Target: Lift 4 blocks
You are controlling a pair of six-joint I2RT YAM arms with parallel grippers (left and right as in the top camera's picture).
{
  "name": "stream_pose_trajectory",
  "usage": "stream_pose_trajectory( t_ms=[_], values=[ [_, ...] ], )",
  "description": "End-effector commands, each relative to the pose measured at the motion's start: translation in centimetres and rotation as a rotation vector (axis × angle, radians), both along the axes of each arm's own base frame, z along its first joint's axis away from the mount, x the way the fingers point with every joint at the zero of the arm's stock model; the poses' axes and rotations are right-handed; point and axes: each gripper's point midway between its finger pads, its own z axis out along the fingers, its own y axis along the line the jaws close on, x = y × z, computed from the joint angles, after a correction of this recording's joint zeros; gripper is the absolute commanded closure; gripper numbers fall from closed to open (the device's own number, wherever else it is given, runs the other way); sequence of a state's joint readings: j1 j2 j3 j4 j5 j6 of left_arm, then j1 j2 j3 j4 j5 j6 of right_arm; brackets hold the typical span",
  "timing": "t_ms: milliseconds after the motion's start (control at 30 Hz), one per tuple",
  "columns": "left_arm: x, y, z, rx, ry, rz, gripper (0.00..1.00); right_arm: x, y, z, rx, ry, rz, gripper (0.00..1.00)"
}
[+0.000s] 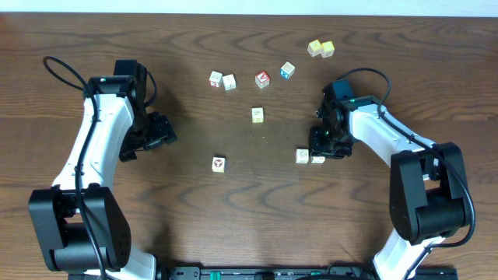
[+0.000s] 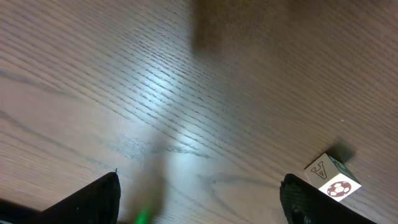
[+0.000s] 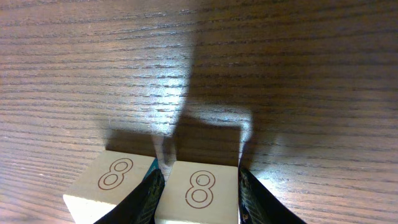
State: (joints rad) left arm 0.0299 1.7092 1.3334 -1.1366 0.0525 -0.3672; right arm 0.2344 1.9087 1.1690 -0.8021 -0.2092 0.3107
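Right pincer [image 3: 200, 194] clamps a cream block [image 3: 199, 185] printed 8, legible only from the wrist; left pincer [image 2: 200, 202] stands apart.

I am looking down on a dark brown wooden table [image 1: 249, 202], its fine grain filling nearly the whole overhead view. A pale strip [image 1: 233, 5] is showing past its far edge. Light is glaring off the wood in a whitish patch [image 2: 165, 102] under each wrist camera.
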Motion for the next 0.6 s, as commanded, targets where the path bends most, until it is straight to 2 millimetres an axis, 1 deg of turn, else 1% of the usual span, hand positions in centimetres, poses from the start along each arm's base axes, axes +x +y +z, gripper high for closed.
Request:
stream_pose_trajectory(
  t_ms=[0,300,567],
  values=[
    [-0.26,0.18,-0.07,0.012,0.006,0.008,0.18,0.02,-0.04,-0.15,-0.023,-0.009,0.005,0.64],
    [-0.27,0.18,-0.07,0.012,0.007,0.008,0.18,0.17,0.87,-0.14,-0.018,-0.029,0.033,0.64],
    [-0.27,0.18,-0.07,0.012,0.007,0.008,0.18,0.18,0.87,-0.14,-0.018,-0.029,0.033,0.64]
  ],
)
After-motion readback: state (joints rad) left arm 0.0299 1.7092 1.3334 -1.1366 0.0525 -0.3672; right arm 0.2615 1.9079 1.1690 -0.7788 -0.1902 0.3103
